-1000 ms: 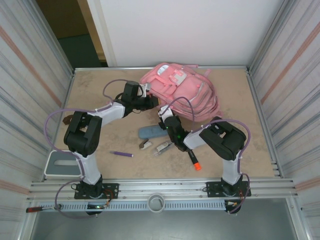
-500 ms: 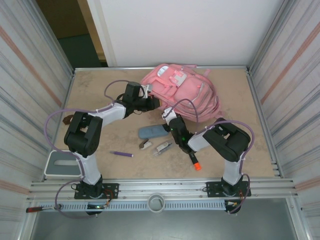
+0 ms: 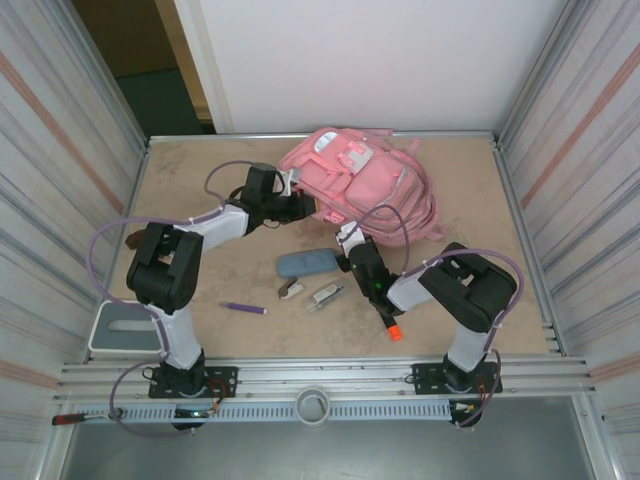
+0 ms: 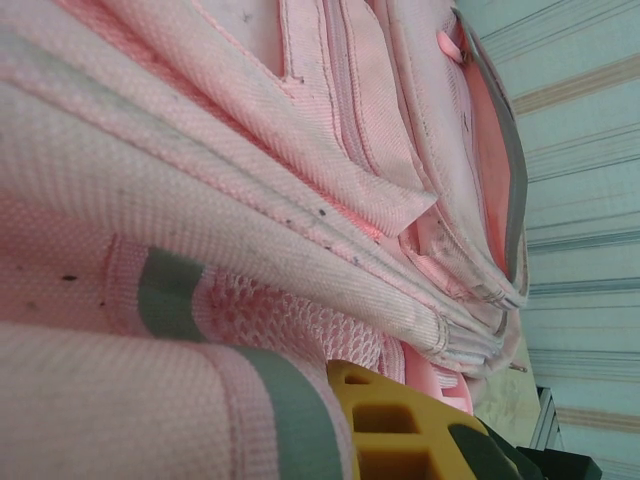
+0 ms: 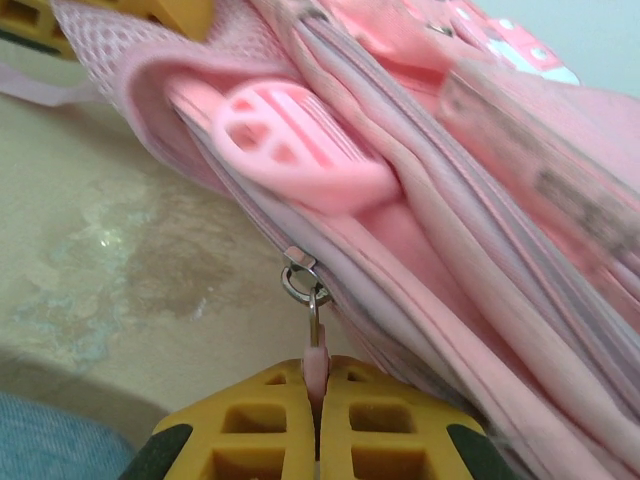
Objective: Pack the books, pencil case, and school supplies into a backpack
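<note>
Right jaws moved sideways, pinching zip pull (image 5: 312, 322) | left jaws clamp rumpled pink backpack (image 3: 372, 186)

- A robot test cell, lab-like rather than domestic.
- Ribbed grey panel walls (image 3: 60, 170) fence a speckled beige tabletop (image 3: 480, 190).
- Black-and-white robot arms (image 3: 165, 270) are bolted to a slotted aluminium rail (image 3: 300, 372).

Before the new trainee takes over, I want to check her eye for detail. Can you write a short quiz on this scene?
1. True or false: the right gripper is shut on the zipper pull of the backpack.
2. The purple pen lies: A) on the table, B) on the backpack, C) in the right gripper.
3. What colour is the tip of the highlighter?
Key: 1 true; 2 A; 3 orange.
</note>
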Controlling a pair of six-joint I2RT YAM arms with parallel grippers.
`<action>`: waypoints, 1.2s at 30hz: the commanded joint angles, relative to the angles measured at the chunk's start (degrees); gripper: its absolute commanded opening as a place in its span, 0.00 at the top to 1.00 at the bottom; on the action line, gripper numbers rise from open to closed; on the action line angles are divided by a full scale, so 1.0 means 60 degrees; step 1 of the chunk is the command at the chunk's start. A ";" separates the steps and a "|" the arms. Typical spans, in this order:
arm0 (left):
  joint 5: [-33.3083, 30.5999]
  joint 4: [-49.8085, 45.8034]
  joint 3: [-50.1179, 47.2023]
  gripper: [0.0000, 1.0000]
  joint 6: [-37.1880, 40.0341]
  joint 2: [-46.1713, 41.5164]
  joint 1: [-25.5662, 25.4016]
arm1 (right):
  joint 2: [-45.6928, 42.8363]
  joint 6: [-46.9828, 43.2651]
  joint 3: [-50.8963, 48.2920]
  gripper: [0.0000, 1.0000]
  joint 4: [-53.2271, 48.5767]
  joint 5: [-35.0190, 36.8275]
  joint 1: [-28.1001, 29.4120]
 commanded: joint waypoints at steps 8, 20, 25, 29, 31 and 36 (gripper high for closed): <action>0.0338 0.0551 0.0087 1.00 0.0198 -0.0474 0.0872 | -0.2076 0.2200 -0.0997 1.00 -0.2695 0.0945 -0.0351; 0.0123 0.0675 0.0013 1.00 0.0417 0.0308 0.1051 | -0.4294 0.3322 -0.1107 1.00 -0.5383 -0.3105 -0.1822; -0.0126 0.0350 0.0065 0.67 0.0862 0.0180 0.1060 | -0.4964 0.3598 -0.0749 1.00 -0.6234 -0.5182 -0.2509; -0.0648 -0.0096 -0.0118 0.45 0.1866 -0.0420 0.1038 | -0.5252 0.3818 -0.0404 1.00 -0.6740 -0.6332 -0.2905; -0.1098 -0.0235 -0.0380 0.37 0.2525 -0.0881 0.0947 | -0.5318 0.3949 -0.0251 1.00 -0.6933 -0.6736 -0.3074; -0.3162 -0.0299 -0.1137 0.23 0.4684 -0.2090 0.0154 | -0.5489 0.4107 0.0051 1.00 -0.7341 -0.7231 -0.3292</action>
